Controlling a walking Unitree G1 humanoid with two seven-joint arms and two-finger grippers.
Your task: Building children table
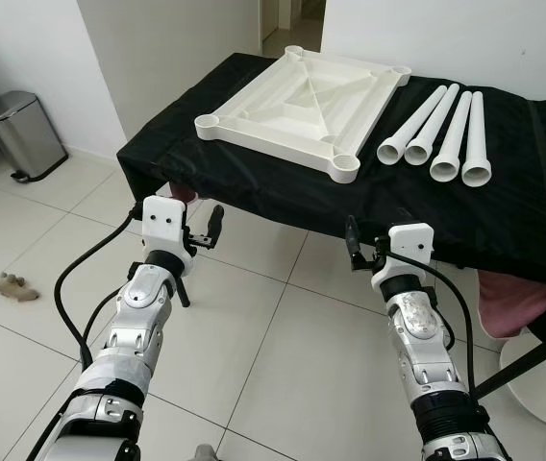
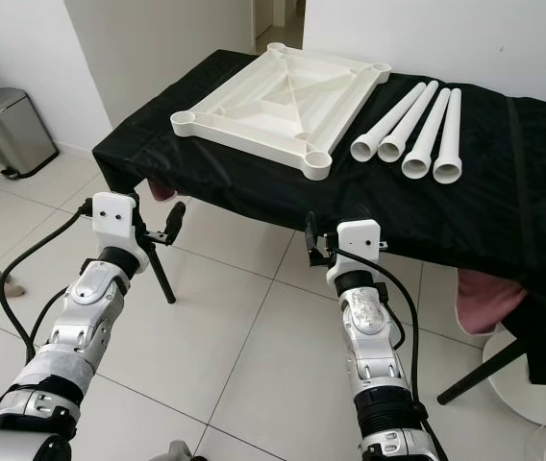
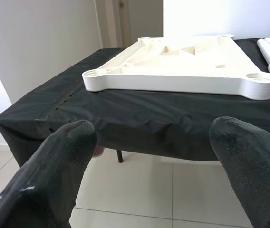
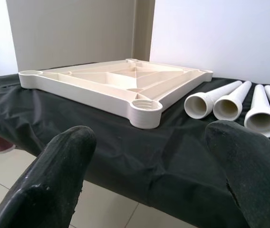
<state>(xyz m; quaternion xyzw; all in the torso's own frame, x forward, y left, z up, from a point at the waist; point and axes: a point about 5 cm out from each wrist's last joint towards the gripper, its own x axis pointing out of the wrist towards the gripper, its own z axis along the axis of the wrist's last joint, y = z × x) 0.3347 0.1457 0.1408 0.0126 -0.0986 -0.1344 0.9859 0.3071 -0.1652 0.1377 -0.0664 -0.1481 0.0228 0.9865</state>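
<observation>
A white plastic tabletop (image 1: 302, 96) lies upside down on a table covered in black cloth (image 1: 254, 182), with round leg sockets at its corners. To its right, several white tube legs (image 1: 436, 134) lie side by side with their wide mouths facing me. Both arms are raised in front of the table's near edge, higher than its top. My left gripper (image 1: 206, 230) is open and empty, facing the tabletop's near left corner (image 3: 94, 78). My right gripper (image 1: 359, 252) is open and empty, facing a corner socket (image 4: 144, 109) and the legs (image 4: 230, 107).
A steel pedal bin (image 1: 23, 134) stands by the wall at the left. A small brown object (image 1: 13, 286) lies on the tiled floor. Under the table's right end hang pink fabric (image 1: 513, 303) and a black leg, beside a white round base (image 1: 542, 379). A doorway (image 1: 292, 19) opens behind.
</observation>
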